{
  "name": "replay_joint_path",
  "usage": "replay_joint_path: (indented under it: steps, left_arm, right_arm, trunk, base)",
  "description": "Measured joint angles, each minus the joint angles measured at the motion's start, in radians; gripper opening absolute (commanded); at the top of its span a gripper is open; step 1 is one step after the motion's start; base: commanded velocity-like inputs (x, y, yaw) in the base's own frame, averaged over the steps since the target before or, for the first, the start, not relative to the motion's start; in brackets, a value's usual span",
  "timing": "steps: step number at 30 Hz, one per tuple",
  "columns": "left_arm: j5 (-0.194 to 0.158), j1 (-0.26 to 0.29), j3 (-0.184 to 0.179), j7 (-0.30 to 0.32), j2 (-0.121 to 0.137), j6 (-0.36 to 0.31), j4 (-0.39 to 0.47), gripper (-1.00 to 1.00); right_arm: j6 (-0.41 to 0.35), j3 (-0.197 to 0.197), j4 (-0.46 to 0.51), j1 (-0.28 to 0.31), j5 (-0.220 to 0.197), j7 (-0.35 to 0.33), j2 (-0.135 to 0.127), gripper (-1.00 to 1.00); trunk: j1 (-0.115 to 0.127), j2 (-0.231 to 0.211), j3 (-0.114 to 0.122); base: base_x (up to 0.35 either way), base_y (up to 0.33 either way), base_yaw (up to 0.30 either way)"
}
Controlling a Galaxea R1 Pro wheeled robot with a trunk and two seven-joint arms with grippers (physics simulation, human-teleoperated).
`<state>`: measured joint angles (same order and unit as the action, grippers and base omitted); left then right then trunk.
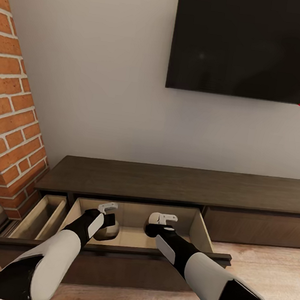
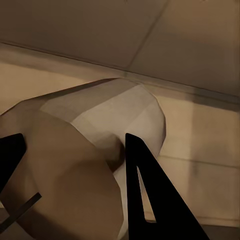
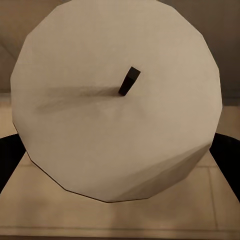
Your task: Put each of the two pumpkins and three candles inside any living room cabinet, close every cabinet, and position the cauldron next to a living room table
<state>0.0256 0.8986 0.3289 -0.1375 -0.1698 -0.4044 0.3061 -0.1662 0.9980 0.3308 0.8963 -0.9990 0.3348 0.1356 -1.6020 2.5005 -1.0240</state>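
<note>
The long low dark-brown wooden cabinet [image 1: 178,184] spans the lower half of the head view, with a pale beige drawer [image 1: 201,232] pulled open at lower centre. The left pincer [image 1: 106,220] sits inside the drawer, its black fingers [image 2: 150,200] spread around a stubby grey-beige candle [image 2: 65,175]. The right pincer [image 1: 156,227] holds a second grey-beige candle [image 3: 117,100], its fingers on both flanks, over the drawer floor.
</note>
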Motion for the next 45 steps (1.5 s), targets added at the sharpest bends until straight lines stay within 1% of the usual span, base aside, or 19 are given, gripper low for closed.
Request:
replay_joint_path:
  steps: [8, 15, 26, 40, 41, 42, 45]
  left_arm:
    - [0.000, 0.000, 0.000, 0.000, -0.001, 0.003, -0.002, -1.00]
    - [-0.001, 0.000, 0.001, 0.000, 0.000, 0.004, -0.022, -1.00]
    - [-0.001, 0.000, 0.002, 0.000, 0.000, 0.003, -0.023, -1.00]
    - [-0.001, 0.000, 0.003, 0.000, 0.002, 0.012, -0.023, -1.00]
    - [-0.001, 0.000, 0.003, -0.001, 0.001, 0.017, -0.023, -1.00]
    - [-0.001, 0.000, 0.003, -0.001, 0.001, 0.022, -0.024, 1.00]
    - [0.000, 0.000, 0.002, -0.002, 0.000, 0.031, -0.024, 1.00]
  right_arm:
    - [0.000, 0.001, 0.000, 0.000, 0.000, 0.000, 0.000, -1.00]
    - [0.000, 0.001, 0.000, 0.000, 0.000, 0.000, -0.001, -1.00]
    - [0.000, 0.001, 0.000, 0.000, -0.002, 0.000, 0.000, -1.00]
    - [-0.001, 0.000, -0.002, 0.000, 0.000, 0.001, -0.001, -1.00]
    - [-0.002, 0.000, -0.003, 0.000, 0.000, 0.001, -0.001, 1.00]
    - [-0.003, 0.000, -0.003, 0.000, 0.000, 0.002, -0.001, 1.00]
    - [-0.005, 0.000, -0.005, 0.000, 0.001, 0.002, -0.002, 1.00]
  trunk:
    - [0.001, 0.000, 0.000]
    - [0.000, 0.000, 0.000]
    - [-0.005, 0.002, -0.043]
    - [-0.005, 0.003, -0.043]
    - [-0.005, 0.003, -0.043]
    - [-0.005, 0.003, -0.043]
    - [-0.005, 0.003, -0.043]
  base:
    - [0.172, 0.000, 0.000]
    - [0.035, 0.000, 0.000]
    - [0.000, 0.000, 0.000]
    - [0.000, 0.000, 0.000]
    - [0.000, 0.000, 0.000]
    - [0.000, 0.000, 0.000]
    - [0.000, 0.000, 0.000]
